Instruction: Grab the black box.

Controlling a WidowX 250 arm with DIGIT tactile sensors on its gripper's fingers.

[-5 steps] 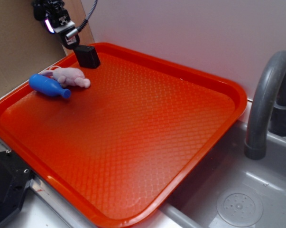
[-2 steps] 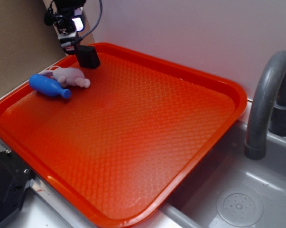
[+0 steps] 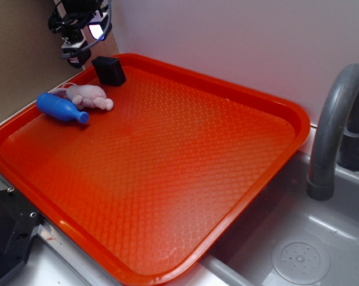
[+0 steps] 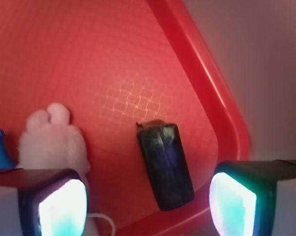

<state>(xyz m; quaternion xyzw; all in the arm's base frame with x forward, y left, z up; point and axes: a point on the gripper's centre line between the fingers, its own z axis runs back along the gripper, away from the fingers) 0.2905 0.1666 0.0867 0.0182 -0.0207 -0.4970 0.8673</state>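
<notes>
Open tool (image 4: 148, 196) hovers above one black box (image 4: 166, 164).

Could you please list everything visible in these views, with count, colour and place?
black box: one, matte black, far left corner of the tray, free of the gripper
plush toy: one, pink, left side of tray, touching the bottle
bottle: one, blue, lying beside the plush toy
tray: one, orange-red, resting partly over the sink
sink: one, grey, lower right
faucet: one, grey, right edge
metal piece: one, black, lower left corner
gripper: one, black with glowing pads, open above the black box
</notes>
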